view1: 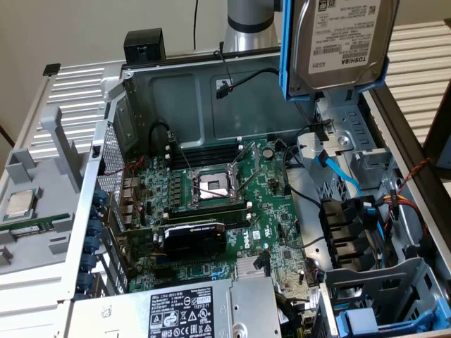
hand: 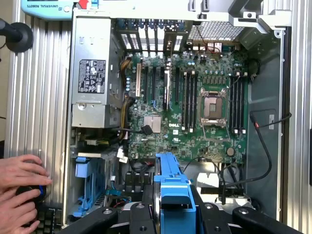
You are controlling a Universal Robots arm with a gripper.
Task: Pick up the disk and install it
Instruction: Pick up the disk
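Observation:
The disk (view1: 345, 42), a silver hard drive with a white Toshiba label in a blue carrier (view1: 285, 49), hangs upright in the air above the far right corner of the open computer case. In the wrist view the carrier's blue edge (hand: 174, 192) stands between the black fingers (hand: 136, 214) of my gripper (hand: 173, 214), which is shut on the disk. Below it lie the drive bays (view1: 352, 141) on the case's right side.
The open case holds a motherboard (view1: 275, 211) with a bare processor socket (view1: 211, 186), a black graphics card (view1: 194, 236) and a power supply (view1: 190, 310). Blue and black cables (view1: 338, 169) cross the bay area. A loose processor chip (view1: 20, 204) lies outside on the exterior view's left. A person's hands (hand: 19, 183) rest beside the case.

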